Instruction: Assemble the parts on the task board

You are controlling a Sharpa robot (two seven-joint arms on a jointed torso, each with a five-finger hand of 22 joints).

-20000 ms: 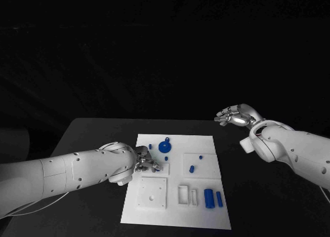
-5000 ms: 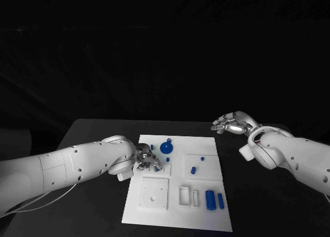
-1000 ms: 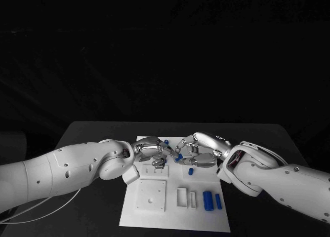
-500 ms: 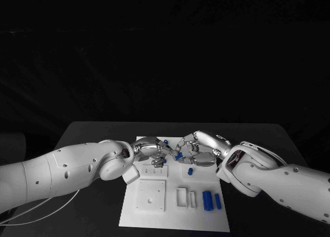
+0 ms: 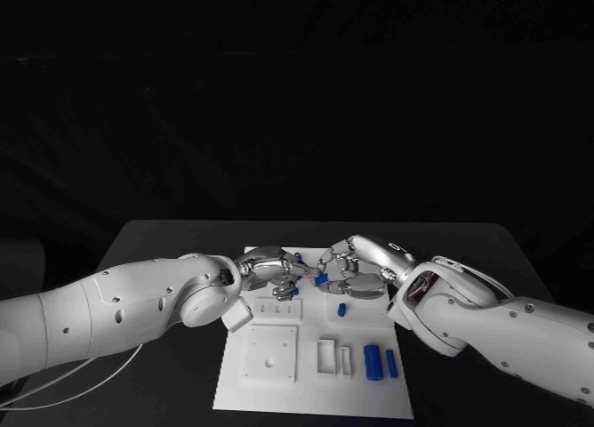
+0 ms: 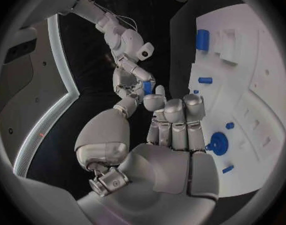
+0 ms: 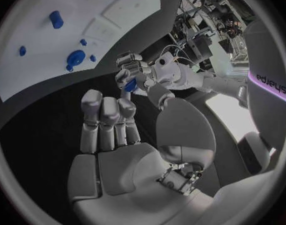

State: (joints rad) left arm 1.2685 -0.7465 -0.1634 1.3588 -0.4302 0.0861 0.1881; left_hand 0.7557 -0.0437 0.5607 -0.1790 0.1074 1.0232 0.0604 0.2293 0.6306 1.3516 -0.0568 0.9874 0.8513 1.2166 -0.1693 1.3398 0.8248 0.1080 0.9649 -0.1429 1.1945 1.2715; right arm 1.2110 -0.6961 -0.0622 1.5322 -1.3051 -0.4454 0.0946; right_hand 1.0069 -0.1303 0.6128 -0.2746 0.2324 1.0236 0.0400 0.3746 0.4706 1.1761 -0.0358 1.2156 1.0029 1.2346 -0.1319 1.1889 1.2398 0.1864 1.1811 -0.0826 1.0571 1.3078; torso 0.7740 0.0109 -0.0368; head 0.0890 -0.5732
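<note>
At centre frame, above the task board (image 5: 317, 374), we see the small blue part (image 5: 320, 280) pinched in the right hand (image 5: 355, 271); the left hand (image 5: 269, 271), empty and curled, faces it, just beside.

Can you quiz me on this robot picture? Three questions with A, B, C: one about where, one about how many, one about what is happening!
1. Where do the left hand and the right hand meet?
A. over the task board's far end
B. beside the table
C. over its near edge

2. How many blue cylinders lie side by side near the board's near edge?
A. five
B. two
C. none

3. The small blue part is:
A. on the black table
B. alone on the board
C. up between the two hands' fingertips

Answers: 1 A, the hands cover the board's far end; 2 B, a pair lies there; 3 C, both wrist views show it at the fingertips.
</note>
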